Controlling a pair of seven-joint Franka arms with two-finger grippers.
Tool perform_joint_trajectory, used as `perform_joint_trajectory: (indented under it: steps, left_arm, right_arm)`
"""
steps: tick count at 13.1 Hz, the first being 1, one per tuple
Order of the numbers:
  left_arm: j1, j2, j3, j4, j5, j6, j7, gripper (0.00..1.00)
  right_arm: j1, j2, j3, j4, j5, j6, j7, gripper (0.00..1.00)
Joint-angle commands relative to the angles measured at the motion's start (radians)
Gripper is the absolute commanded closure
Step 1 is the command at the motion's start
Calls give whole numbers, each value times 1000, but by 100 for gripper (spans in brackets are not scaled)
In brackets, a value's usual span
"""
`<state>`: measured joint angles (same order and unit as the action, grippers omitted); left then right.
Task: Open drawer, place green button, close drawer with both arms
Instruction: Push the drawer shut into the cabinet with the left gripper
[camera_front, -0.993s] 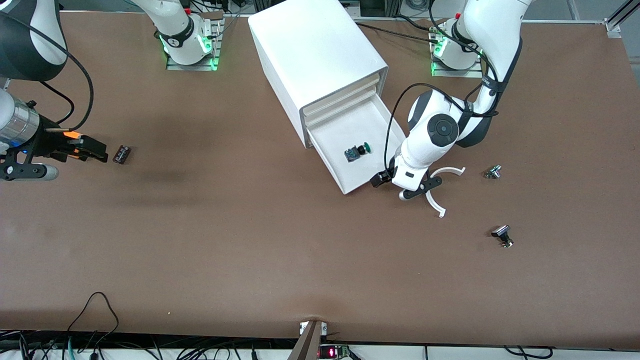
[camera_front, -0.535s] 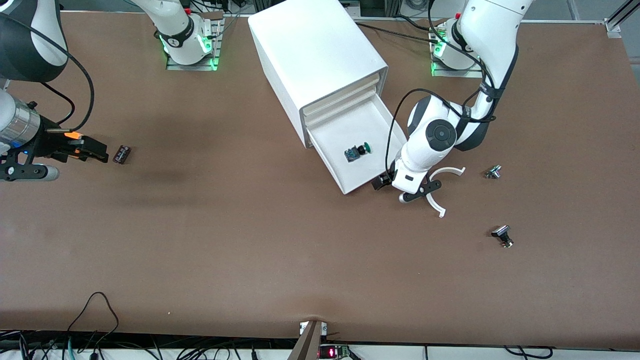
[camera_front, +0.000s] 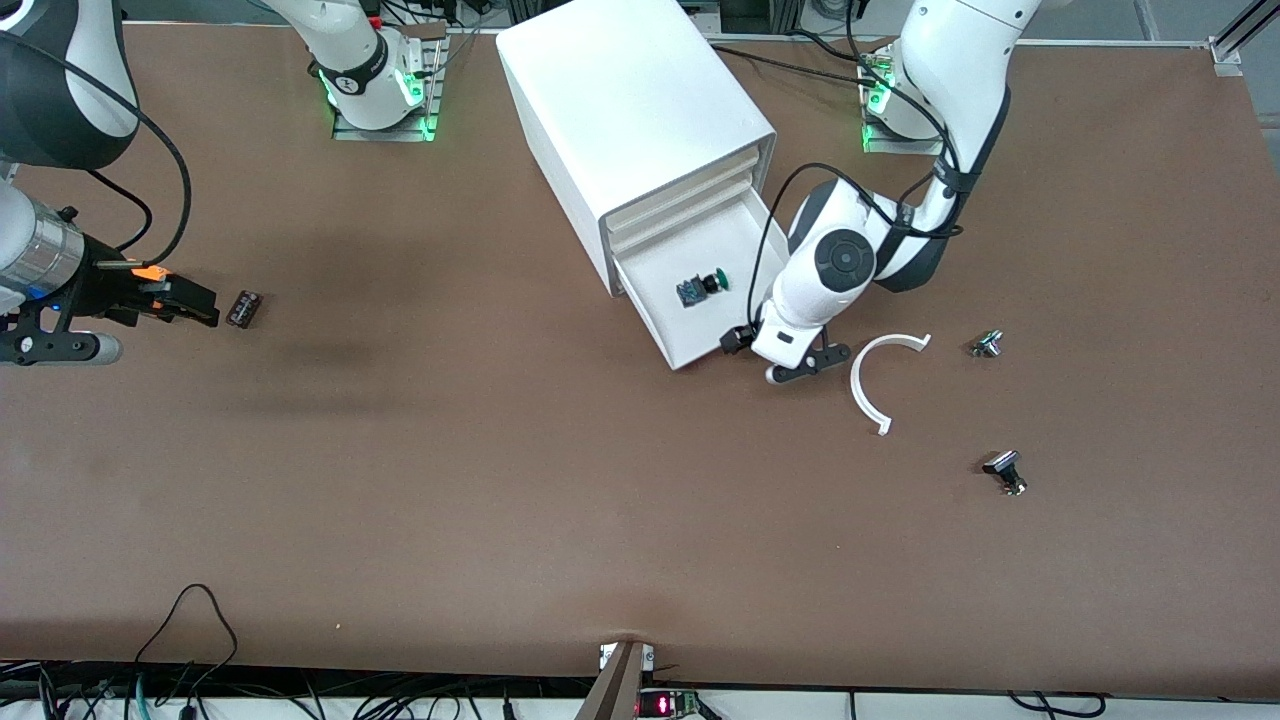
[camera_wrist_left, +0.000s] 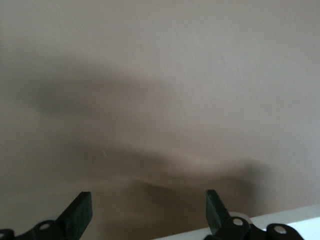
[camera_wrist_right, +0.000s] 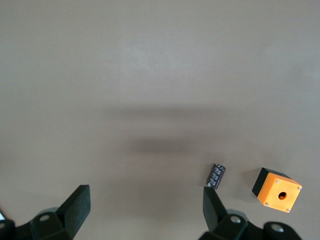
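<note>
Front view: the drawer (camera_front: 690, 290), lowest of the stack in the white cabinet (camera_front: 630, 110), is standing partly pulled out, with the button (camera_front: 700, 286) lying inside it on the tray floor. The left gripper (camera_front: 762, 357) is pressing at the drawer's front corner, toward the left arm's end of the table. A white curved strip (camera_front: 868, 385) and two small metal parts (camera_front: 988, 344) are lying on the table nearby. The right gripper (camera_front: 195, 303) is waiting high at the right arm's end, close to a small dark part (camera_front: 243, 308).

Left wrist view: fingers (camera_wrist_left: 80, 212) are standing apart, nothing between them; a white edge (camera_wrist_left: 295, 220) is showing beside one.

Right wrist view: fingers (camera_wrist_right: 77, 205) are spread wide and empty over bare table; an orange box (camera_wrist_right: 277, 190) is sitting near the dark part.

Judgement: the tray looks light, thin plastic, smooth-sliding, likely to skew if pushed off-centre; pushing flat against the middle of its front face seems safest. The button looks small, rigid and free to slide.
</note>
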<state>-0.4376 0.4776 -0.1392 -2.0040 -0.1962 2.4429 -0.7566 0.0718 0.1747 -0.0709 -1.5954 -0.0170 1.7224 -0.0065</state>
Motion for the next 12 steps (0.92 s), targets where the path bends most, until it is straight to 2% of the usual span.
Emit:
perform_joint_trajectory:
  steps: [1,4,7,12]
  left_arm:
    - [-45,-48,-33,-42,3,-35,0,0]
    - [-93,-51,-49,-73,-2,-36,-1,0]
    - [-115,-53,-85,-75,-72,-54,-1,0]
    - [-121,-53,-134,-81,-81,-110,16,0]
  right_arm:
    - [-1,-1,0,5,3,3,-10,0]
    - [-1,-1,0,5,3,2,-10,0]
    - [-1,-1,0,5,3,0,-10,0]
    - [-1,-1,0,5,3,0,-10,0]
